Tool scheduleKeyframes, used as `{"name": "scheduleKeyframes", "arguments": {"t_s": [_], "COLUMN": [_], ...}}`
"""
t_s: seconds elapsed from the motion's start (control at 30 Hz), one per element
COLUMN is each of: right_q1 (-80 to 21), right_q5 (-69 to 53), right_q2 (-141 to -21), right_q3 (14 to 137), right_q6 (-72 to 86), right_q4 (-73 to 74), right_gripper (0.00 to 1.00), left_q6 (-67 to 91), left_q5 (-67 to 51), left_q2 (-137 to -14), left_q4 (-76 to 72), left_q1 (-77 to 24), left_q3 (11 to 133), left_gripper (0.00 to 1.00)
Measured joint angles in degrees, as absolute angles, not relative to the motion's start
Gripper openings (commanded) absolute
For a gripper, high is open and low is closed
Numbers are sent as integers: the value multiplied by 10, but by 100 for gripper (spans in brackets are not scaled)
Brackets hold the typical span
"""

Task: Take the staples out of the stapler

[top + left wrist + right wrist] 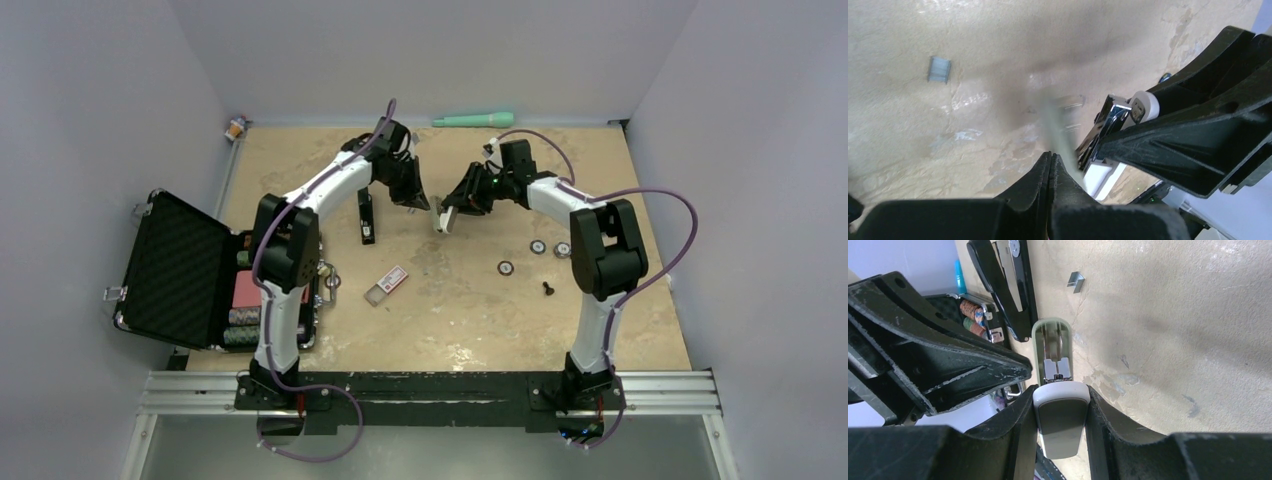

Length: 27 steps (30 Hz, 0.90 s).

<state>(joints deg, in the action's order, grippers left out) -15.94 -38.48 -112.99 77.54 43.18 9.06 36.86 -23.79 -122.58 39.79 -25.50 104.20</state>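
The slim black stapler (366, 218) lies on the table left of both grippers, untouched; the right wrist view has it at top left (1003, 290). A short grey strip of staples (939, 69) lies loose on the table (1076, 281). My right gripper (447, 215) (1062, 390) is shut on a second stapler, white and grey (1062, 415), whose sage-green lid (1037, 350) is swung open over its chrome magazine (1113, 120). My left gripper (420, 200) (1050, 154) is shut. The blurred green lid (1055, 125) runs past its fingertips; whether it is pinched I cannot tell.
An open black case (180, 270) with chips in it stands at the left edge. A clear box with a red-and-white label (387, 285) lies mid-table. Small round discs (537, 247) and a small black piece (547, 289) lie at the right. A green object (473, 120) lies by the back wall.
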Motion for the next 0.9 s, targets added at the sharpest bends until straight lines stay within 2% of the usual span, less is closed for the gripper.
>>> {"name": "scheduleKeyframes", "arguments": {"t_s": [0.23, 0.27, 0.33, 0.43, 0.47, 0.57, 0.63, 0.8, 0.9], "right_q1": [-157, -156, -156, -156, -156, -156, -156, -156, -156], "right_q5": [-384, -384, -385, -387, -388, -392, -401, -424, -447], "right_q2": [-1130, -1130, -1130, -1127, -1125, -1110, -1094, -1043, -1016], "right_q3": [775, 775, 775, 774, 773, 772, 772, 772, 772], "right_q6": [428, 428, 428, 427, 426, 424, 424, 425, 434], "right_q4": [90, 89, 89, 89, 90, 91, 91, 89, 76], "right_gripper": [0, 0, 0, 0, 0, 0, 0, 0, 0], "left_q6": [341, 337, 329, 317, 312, 299, 290, 277, 274], "left_q5": [-187, -182, -170, -160, -159, -160, -165, -198, -242], "left_q2": [-1156, -1143, -1106, -1046, -1031, -977, -948, -881, -842], "left_q4": [426, 429, 429, 429, 430, 430, 429, 429, 421], "left_q1": [-254, -253, -251, -249, -248, -248, -247, -241, -233], "left_q3": [989, 979, 945, 895, 885, 862, 854, 845, 840], "left_gripper": [0, 6, 30, 56, 68, 86, 91, 93, 97]}}
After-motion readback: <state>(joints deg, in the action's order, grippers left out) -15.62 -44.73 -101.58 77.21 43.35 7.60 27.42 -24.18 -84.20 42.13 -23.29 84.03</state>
